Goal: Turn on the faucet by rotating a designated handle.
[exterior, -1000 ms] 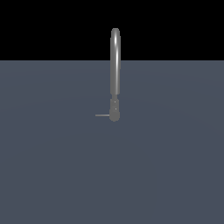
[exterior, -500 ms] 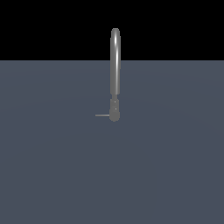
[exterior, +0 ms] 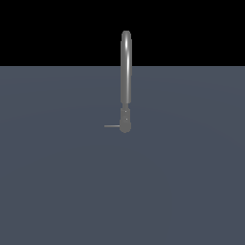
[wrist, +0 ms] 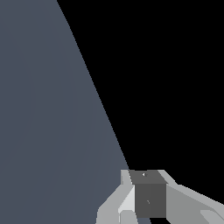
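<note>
The faucet [exterior: 126, 72] is a tall glossy grey tube arching at the top, standing upright on a short darker knobbed base [exterior: 125, 122] in the middle of the exterior view. The handle [exterior: 111, 126], a very thin short grey rod, sticks out level from the base toward the exterior view's left. Neither arm nor gripper shows in the exterior view. In the wrist view only the gripper [wrist: 146, 197] shows, as light grey finger parts around a dark grey pad at the picture's edge. Its opening cannot be made out. The faucet and handle are out of the wrist view.
A flat grey-blue surface [exterior: 182, 182] carries the faucet and runs back to a black background. The wrist view shows the same surface [wrist: 43, 109] ending at a slanted edge against black.
</note>
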Controlling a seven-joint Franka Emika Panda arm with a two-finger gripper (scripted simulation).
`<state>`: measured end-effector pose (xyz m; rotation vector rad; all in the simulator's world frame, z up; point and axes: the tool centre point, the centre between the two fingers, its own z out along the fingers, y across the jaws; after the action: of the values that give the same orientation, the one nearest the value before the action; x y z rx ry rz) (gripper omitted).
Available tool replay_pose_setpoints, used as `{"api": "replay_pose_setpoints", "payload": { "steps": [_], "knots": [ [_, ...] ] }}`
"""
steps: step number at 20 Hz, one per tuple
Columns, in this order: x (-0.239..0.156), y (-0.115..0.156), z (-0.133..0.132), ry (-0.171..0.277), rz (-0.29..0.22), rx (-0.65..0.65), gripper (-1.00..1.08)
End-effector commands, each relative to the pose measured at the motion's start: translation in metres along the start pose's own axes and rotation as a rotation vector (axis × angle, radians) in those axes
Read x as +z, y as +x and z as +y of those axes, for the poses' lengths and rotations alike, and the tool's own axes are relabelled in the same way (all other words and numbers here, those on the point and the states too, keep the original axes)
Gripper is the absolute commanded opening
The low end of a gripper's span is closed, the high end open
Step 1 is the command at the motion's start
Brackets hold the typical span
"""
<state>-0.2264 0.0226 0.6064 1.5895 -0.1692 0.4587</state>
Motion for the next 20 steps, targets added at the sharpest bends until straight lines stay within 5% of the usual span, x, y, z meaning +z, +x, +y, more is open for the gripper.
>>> {"api": "replay_pose_setpoints", "payload": {
  "steps": [1, 11, 20],
  "knots": [
    [-0.012, 0.011, 0.001, -0.101, 0.05, -0.014, -1.0],
    [-0.062, 0.054, -0.025, -0.465, 0.261, -0.125, -1.0],
    [-0.1, 0.088, -0.089, -0.736, 0.471, -0.3, -1.0]
  ]
}}
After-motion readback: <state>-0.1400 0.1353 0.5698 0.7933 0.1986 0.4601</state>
